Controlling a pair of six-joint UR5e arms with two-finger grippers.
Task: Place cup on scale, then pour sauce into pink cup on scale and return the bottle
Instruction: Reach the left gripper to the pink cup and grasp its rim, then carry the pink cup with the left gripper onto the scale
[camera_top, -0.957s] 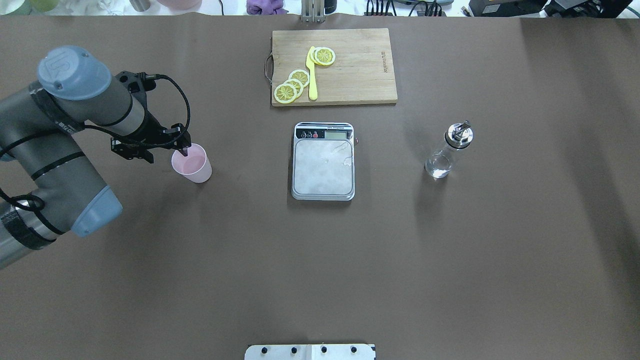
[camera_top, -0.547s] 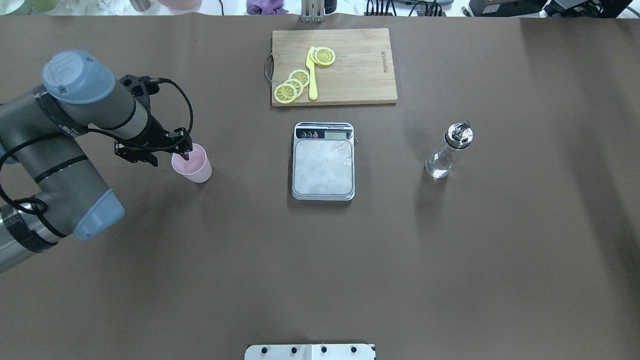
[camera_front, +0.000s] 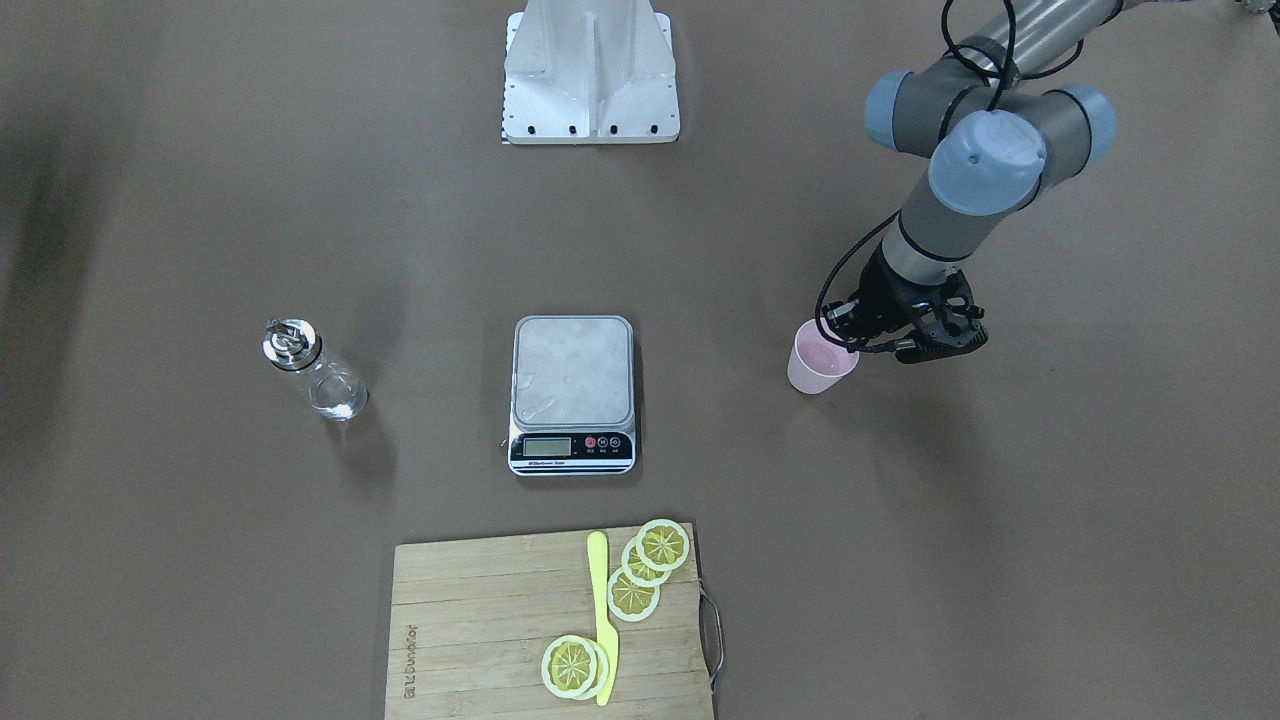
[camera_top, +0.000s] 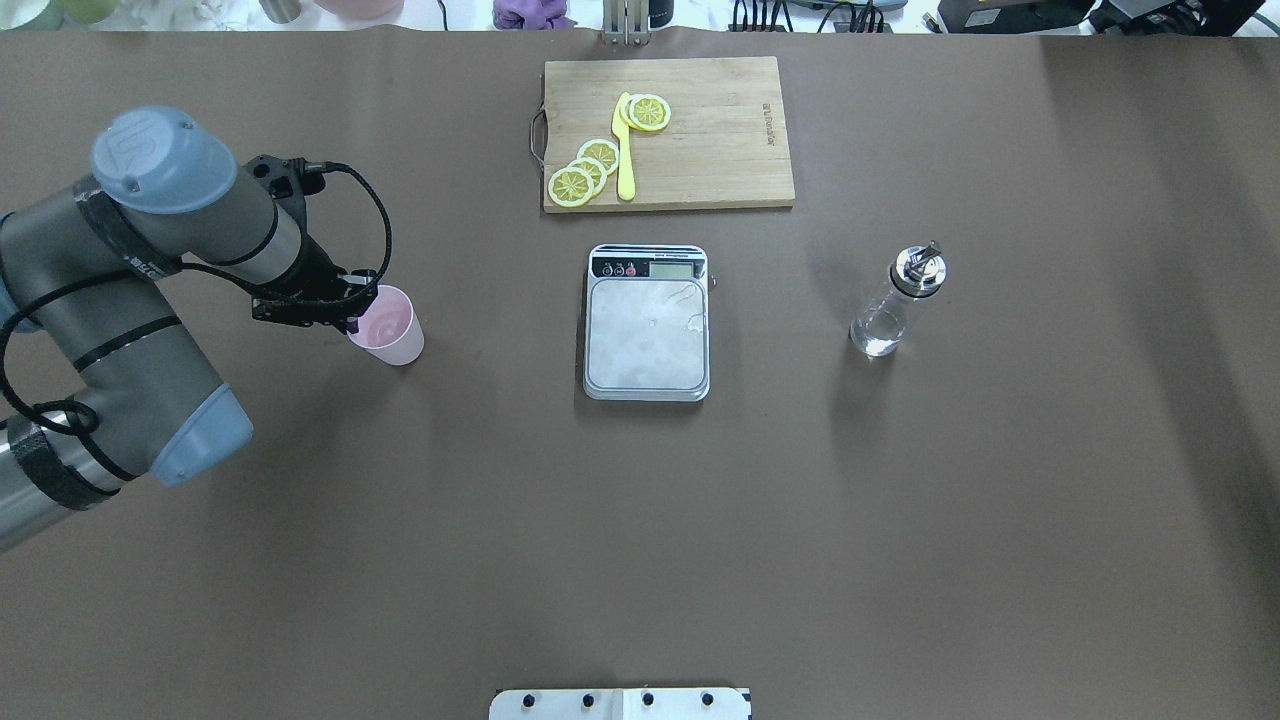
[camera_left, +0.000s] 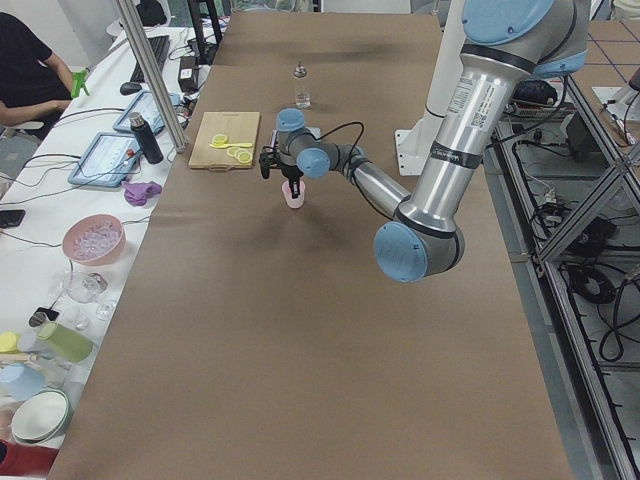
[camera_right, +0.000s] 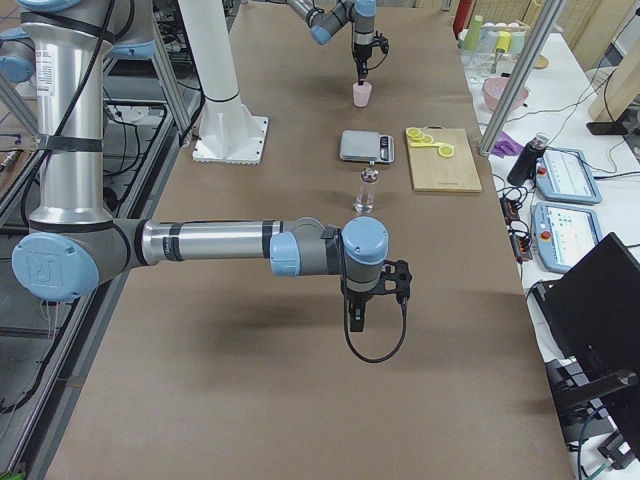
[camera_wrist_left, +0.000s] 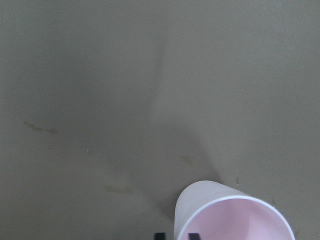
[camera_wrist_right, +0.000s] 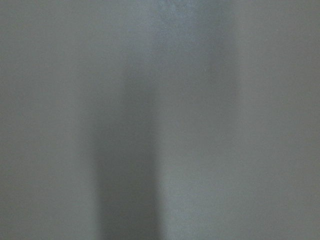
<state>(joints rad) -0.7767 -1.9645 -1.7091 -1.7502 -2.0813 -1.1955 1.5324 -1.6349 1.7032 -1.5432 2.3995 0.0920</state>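
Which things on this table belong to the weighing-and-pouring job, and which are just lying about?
For the job: pink cup, scale, glass bottle.
Just lying about: cutting board, lemon slices, yellow knife.

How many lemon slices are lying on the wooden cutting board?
5 lemon slices, all on the cutting board: three overlap in a row between the yellow knife and the board's handle, two overlap on the knife's other side. Overlaps may hide more.

light: even, soft shadows | glare: bottle (camera_top: 893, 301) cap | right wrist view: blurred, featureless
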